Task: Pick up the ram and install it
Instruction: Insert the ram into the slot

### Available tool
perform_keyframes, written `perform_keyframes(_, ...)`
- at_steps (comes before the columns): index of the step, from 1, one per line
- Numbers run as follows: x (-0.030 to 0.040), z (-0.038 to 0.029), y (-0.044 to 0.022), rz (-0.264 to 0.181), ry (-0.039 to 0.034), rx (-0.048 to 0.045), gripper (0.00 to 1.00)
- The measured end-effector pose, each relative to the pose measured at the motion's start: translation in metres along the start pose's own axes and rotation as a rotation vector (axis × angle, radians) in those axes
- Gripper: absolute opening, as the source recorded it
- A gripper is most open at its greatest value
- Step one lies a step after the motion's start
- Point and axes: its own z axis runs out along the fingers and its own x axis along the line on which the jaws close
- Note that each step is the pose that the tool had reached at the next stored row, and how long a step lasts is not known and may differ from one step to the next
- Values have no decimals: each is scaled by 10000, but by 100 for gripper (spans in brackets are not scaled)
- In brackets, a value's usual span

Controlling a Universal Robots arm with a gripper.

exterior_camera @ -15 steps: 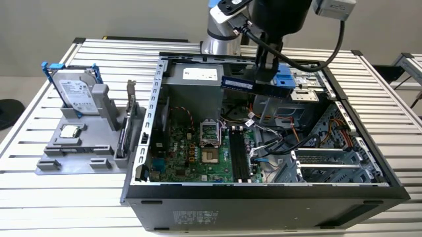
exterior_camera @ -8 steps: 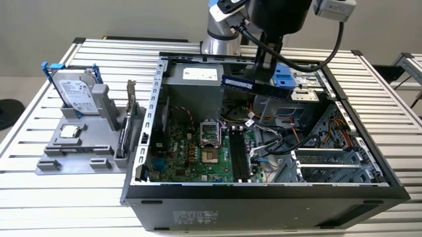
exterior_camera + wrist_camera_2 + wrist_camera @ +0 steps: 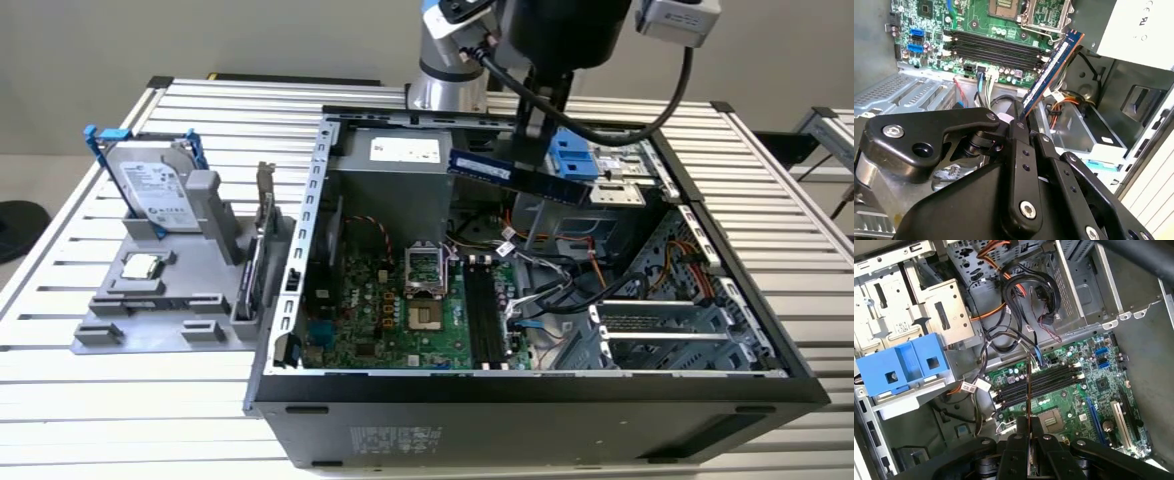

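The ram [image 3: 518, 177] is a long dark blue stick held level in the air above the back of the open computer case [image 3: 534, 385]. My gripper [image 3: 530, 133] is shut on its upper edge. In the second wrist view the ram [image 3: 1051, 70] juts out from between my fingers [image 3: 1019, 131]. It appears edge-on as a thin line [image 3: 1028, 385] in the first wrist view, over the long black memory slots [image 3: 1041, 382]. Those slots [image 3: 486, 318] lie on the green motherboard [image 3: 387, 310], well below and nearer the case's front than the stick.
A grey stand [image 3: 174, 290] at the exterior view's left holds a hard drive [image 3: 158, 190] and a small chip [image 3: 140, 266]. Inside the case are cable bundles [image 3: 547, 285], a blue drive bracket [image 3: 577, 155], a metal drive cage [image 3: 674, 335] and the processor socket [image 3: 422, 275].
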Motion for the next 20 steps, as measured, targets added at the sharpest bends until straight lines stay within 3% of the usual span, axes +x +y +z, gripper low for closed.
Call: perform_keyframes(20, 1, 0, 2, 2080, -58, 75, 0)
